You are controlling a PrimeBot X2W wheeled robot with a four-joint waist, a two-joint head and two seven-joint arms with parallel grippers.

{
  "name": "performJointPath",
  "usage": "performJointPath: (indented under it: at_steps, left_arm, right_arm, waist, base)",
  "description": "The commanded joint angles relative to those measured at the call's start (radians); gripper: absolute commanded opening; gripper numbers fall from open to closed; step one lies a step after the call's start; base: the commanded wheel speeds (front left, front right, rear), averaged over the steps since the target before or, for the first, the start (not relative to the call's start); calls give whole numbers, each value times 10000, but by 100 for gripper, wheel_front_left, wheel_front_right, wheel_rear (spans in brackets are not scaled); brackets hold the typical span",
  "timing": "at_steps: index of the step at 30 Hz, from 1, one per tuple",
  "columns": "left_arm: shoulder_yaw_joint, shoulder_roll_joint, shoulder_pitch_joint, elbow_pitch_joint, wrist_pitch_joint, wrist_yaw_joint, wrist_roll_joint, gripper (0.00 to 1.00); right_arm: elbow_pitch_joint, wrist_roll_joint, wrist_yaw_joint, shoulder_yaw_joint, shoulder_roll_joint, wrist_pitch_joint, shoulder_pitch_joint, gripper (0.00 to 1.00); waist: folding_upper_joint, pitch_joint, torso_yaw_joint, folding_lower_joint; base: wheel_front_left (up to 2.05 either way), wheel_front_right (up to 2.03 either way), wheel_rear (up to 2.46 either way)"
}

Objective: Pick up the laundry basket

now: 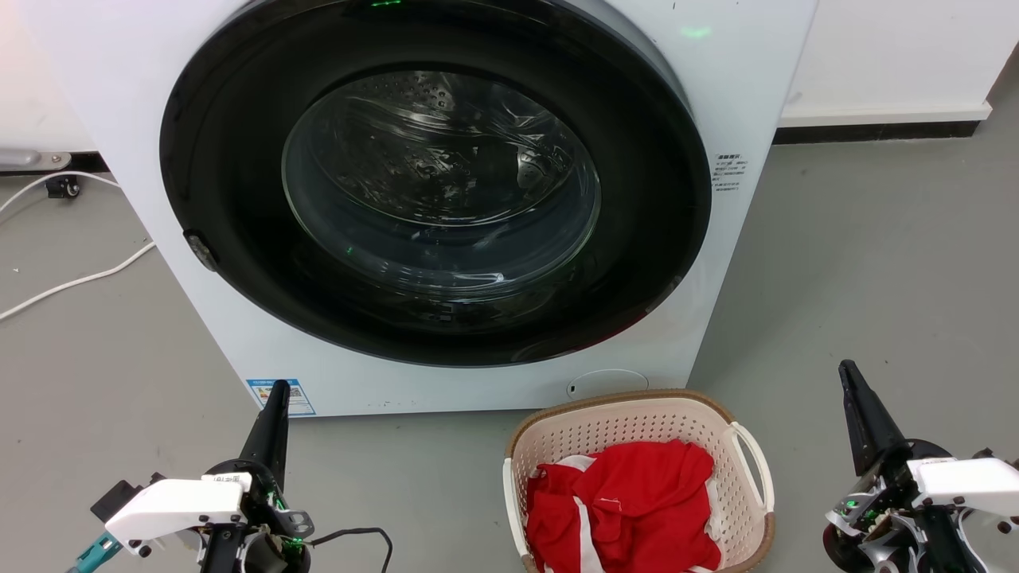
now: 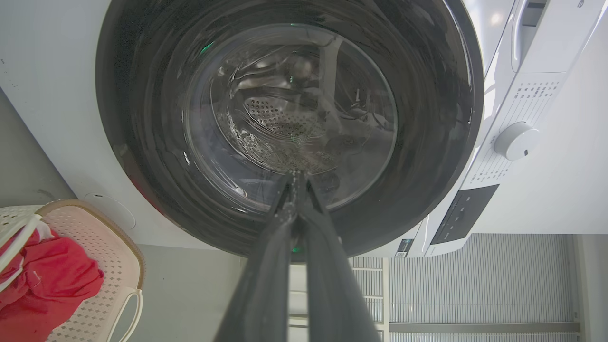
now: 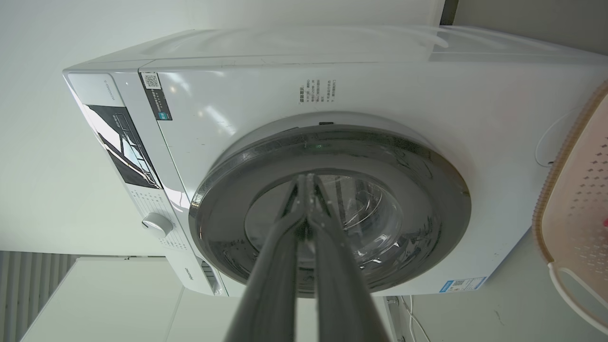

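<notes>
The laundry basket, cream perforated plastic with a brown rim and white loop handles, stands on the floor before the washing machine and holds red cloth. Its edge shows at the lower left of the left wrist view and at the right of the right wrist view. My left gripper is shut and empty, well to the basket's left. My right gripper is shut and empty, to the basket's right. Both point toward the machine, with tips together in the wrist views.
The white washing machine with its closed dark round door rises directly behind the basket. A white cable lies on the grey floor at the left. A white wall with a dark baseboard runs at the back right.
</notes>
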Motion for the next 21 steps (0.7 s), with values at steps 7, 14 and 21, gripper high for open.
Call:
performJointPath:
  at_steps: [7,14,21]
  left_arm:
    - [16,0,-92,4,20,-21,-15,0]
    - [16,0,-92,3,21,-21,-13,0]
    - [16,0,-92,3,19,-21,-15,0]
  right_arm:
    - [2,40,-3,-3,-31,10,-101,0]
    - [2,41,-3,-3,-31,10,-101,0]
    - [2,41,-3,-1,-31,10,-101,0]
  waist:
    - [0,0,0,0]
    - [0,0,0,0]
    - [0,0,0,0]
  base:
    - [0,0,0]
    - [0,0,0]
    - [0,0,0]
